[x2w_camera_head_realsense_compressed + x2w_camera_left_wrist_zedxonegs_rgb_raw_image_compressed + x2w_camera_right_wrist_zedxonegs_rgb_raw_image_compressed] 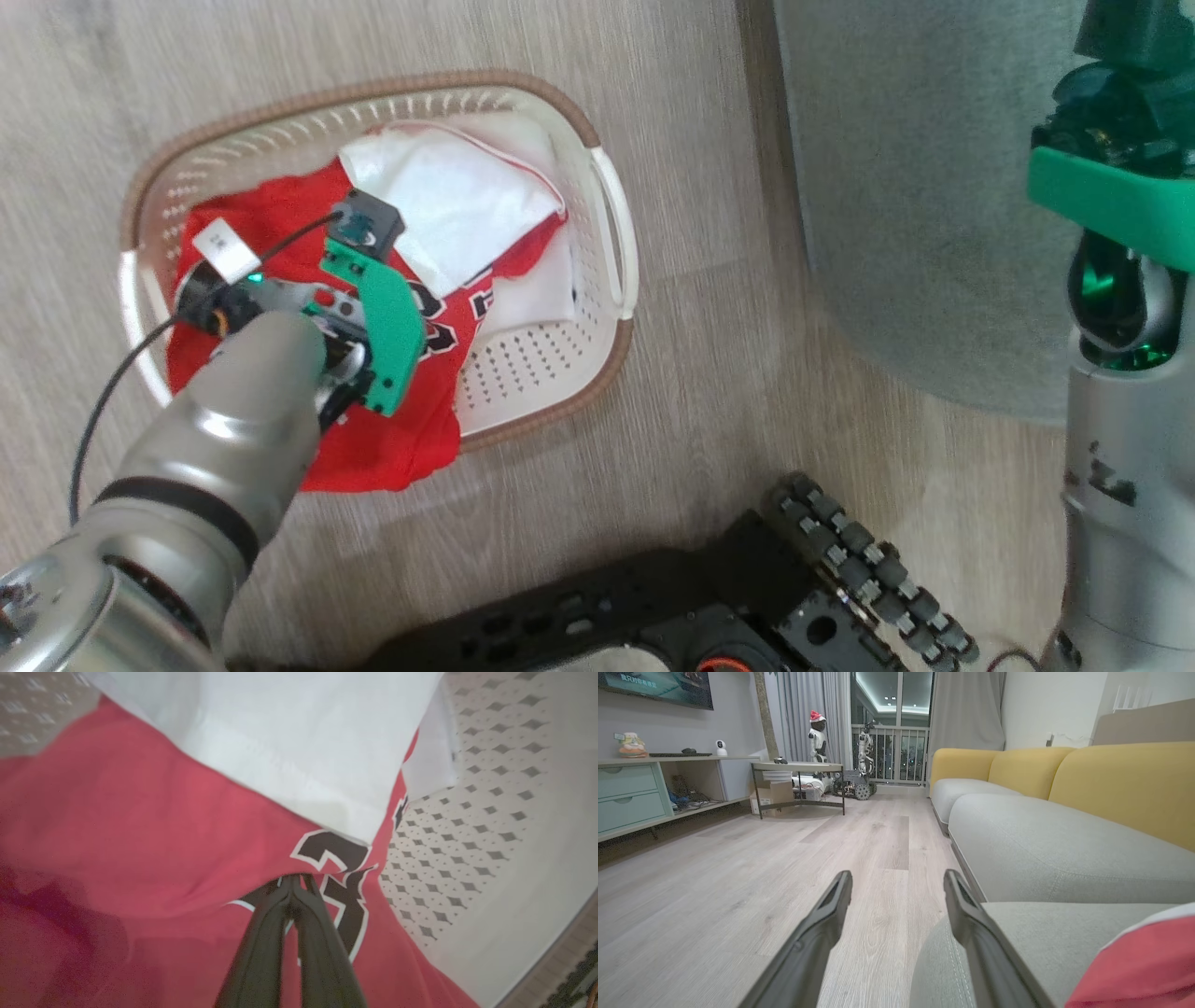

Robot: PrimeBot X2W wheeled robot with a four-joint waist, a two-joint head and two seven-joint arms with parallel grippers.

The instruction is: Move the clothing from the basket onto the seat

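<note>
Clothing (280, 210) lies heaped in the basket (532, 364) in the head view: red jersey fabric with black, white-edged lettering, a broad white panel folded over its upper part, and a red flap spilling over the near rim onto the wooden floor (700, 140). The left arm (252, 383) reaches down into the heap, its green-bracketed wrist over the red cloth, so the fingers are hidden beneath it. The grey-green seat (915, 205) stands to the right of the basket, apart from it, and the right arm (1130, 523) hangs upright at the picture's right edge. In the left wrist view, the left pincer (293, 889) is closed, its two dark fingers pressed together with their tips in the red fabric at the edge of the large black number (336, 851); the cloth puckers there, so it looks pinched rather than merely touched. White fabric overlaps the red just above, and the basket's perforated floor shows bare to the right. In the right wrist view, the right pincer (899, 879) is spread wide and empty, pointing along the floor beside the sofa with its yellow backrests (1125, 784). A red, white-edged cloth (1148, 966) sits at the lower right over the grey cushion, which suggests one garment may already be on the seat. By that reading the task is partly done: a grip is made on the next piece, while lifting and carrying it across are left.
</note>
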